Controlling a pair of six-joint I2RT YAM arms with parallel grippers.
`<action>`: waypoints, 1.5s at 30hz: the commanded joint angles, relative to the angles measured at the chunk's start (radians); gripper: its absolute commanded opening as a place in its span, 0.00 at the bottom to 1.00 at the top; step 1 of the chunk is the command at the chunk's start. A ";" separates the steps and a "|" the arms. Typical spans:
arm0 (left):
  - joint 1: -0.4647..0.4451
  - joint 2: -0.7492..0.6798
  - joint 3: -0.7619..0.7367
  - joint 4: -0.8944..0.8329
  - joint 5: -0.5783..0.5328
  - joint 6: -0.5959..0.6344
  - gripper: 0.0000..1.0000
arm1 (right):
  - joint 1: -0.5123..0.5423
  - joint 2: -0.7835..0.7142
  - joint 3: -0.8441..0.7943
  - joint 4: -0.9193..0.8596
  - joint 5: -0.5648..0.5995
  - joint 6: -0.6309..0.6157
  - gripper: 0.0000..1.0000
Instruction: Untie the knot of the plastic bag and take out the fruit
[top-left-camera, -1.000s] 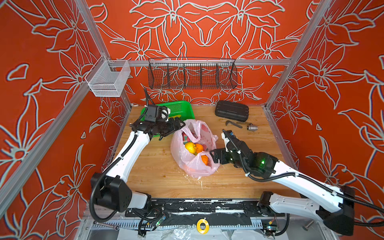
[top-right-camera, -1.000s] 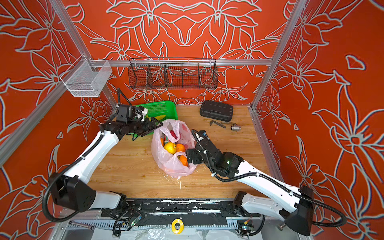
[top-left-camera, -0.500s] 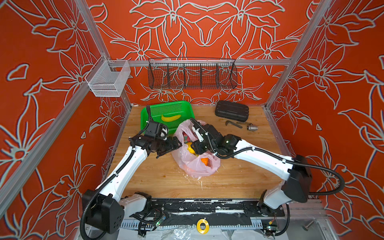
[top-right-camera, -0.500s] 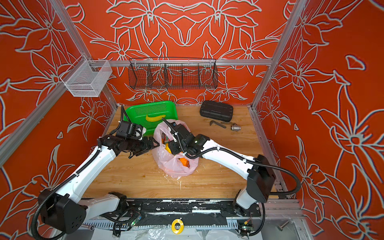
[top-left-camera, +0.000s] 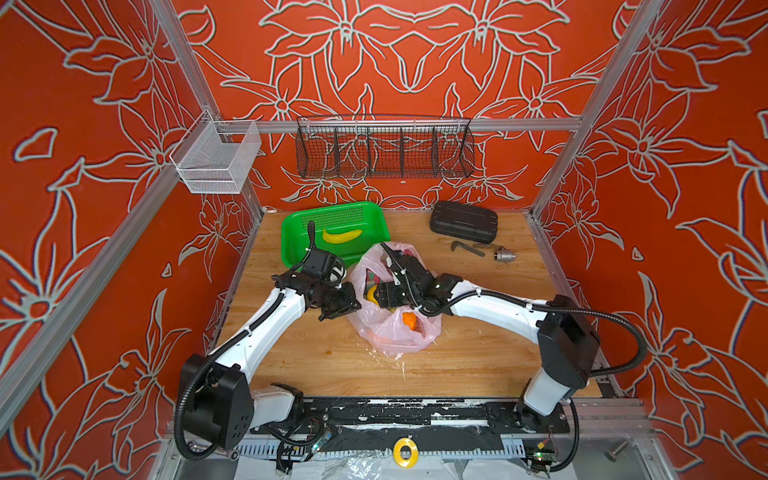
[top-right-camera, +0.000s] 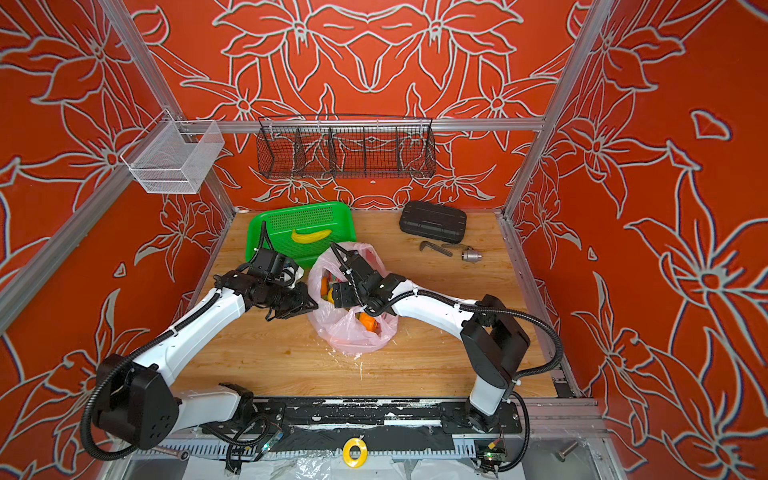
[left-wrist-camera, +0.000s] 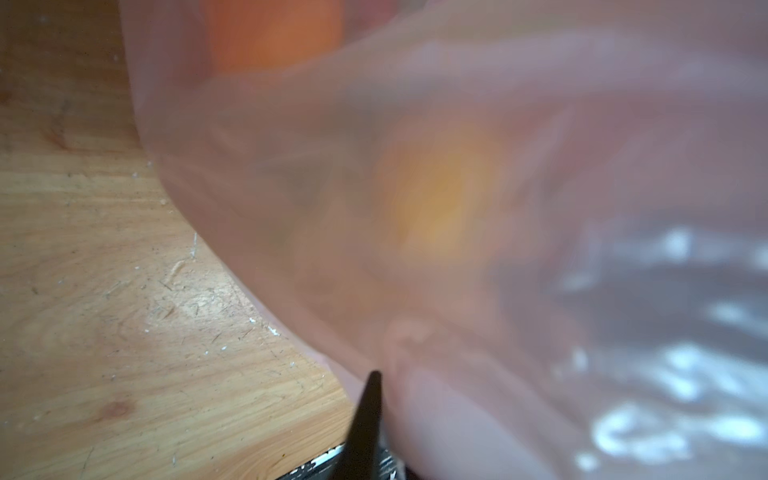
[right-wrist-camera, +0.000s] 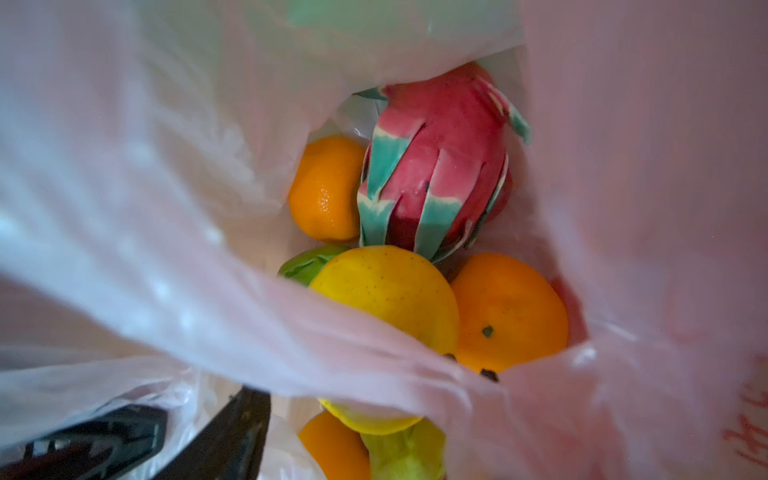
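Front-to-back plastic bag, mouth toward green basket

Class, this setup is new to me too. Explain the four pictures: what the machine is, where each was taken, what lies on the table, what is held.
Two white robot arms stand at a wooden table. Two pictures look down from overhead; the other two come from cameras on each arm's wrist. On the table: a pink plastic bag of toy fruit, a green basket holding a banana, a black case and metal parts. The left hand is shut, pinching the bag's edge. The right hand, open, reaches into the bag's mouth above a yellow fruit, holding nothing.
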 joint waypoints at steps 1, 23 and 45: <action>-0.003 0.003 -0.011 -0.061 -0.052 -0.003 0.00 | -0.007 0.039 -0.004 0.065 0.024 0.079 0.85; -0.003 -0.032 -0.041 -0.038 -0.093 0.008 0.00 | -0.008 0.037 -0.047 0.149 0.014 0.075 0.64; -0.010 -0.067 0.068 -0.019 -0.127 0.022 0.41 | -0.003 -0.324 -0.220 0.196 -0.097 0.004 0.64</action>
